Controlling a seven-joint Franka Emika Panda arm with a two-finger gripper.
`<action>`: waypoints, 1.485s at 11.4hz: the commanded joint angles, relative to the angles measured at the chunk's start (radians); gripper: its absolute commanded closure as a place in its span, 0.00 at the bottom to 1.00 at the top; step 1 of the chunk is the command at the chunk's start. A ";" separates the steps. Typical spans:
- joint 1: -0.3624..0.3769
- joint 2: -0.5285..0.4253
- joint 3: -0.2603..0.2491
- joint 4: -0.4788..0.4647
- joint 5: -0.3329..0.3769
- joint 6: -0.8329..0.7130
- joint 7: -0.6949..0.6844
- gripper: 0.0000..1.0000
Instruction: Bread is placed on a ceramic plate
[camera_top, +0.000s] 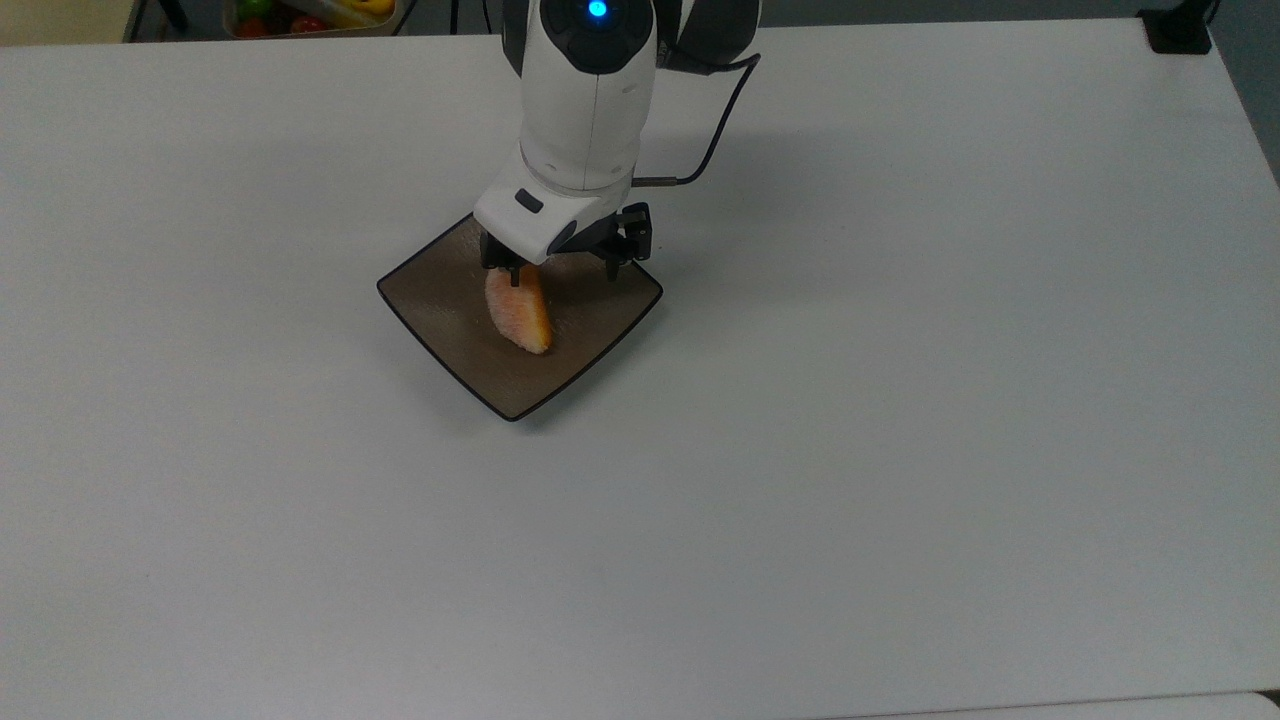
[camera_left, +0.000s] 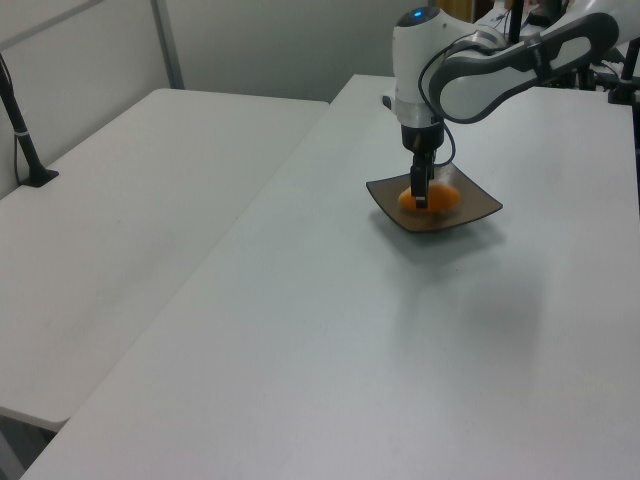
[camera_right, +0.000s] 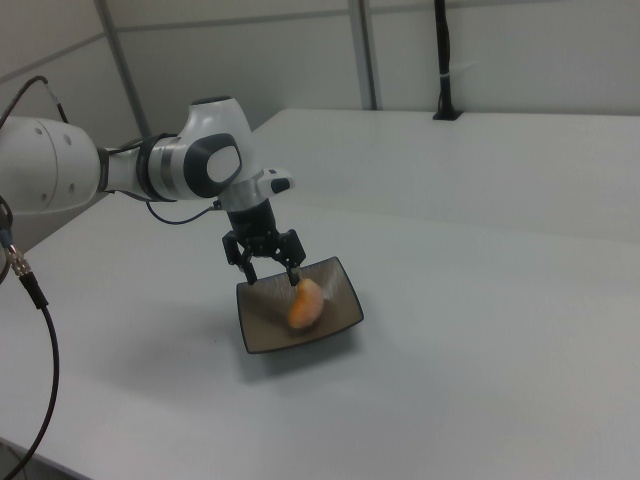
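Release step: the small oval orange-tan bread roll (camera_top: 518, 314) lies inside the square glossy grey-brown ceramic plate (camera_top: 600, 310), near its middle, and the black two-finger gripper (camera_right: 271, 273) hangs just above with fingers spread and nothing between them. Placement looks done; next comes a straight lift clear of the plate. The white arm reaches in, wrist pointing straight down over the white table (camera_top: 900, 400)

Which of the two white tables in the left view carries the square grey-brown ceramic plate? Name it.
The white table on the left view's right, under the gripper; the plate holding the small orange bread rests there.
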 joint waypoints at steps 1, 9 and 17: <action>0.006 -0.028 -0.006 -0.002 0.021 0.000 0.022 0.00; -0.032 -0.215 -0.003 0.063 0.085 -0.233 0.230 0.00; -0.314 -0.385 0.259 0.007 0.001 -0.339 0.201 0.00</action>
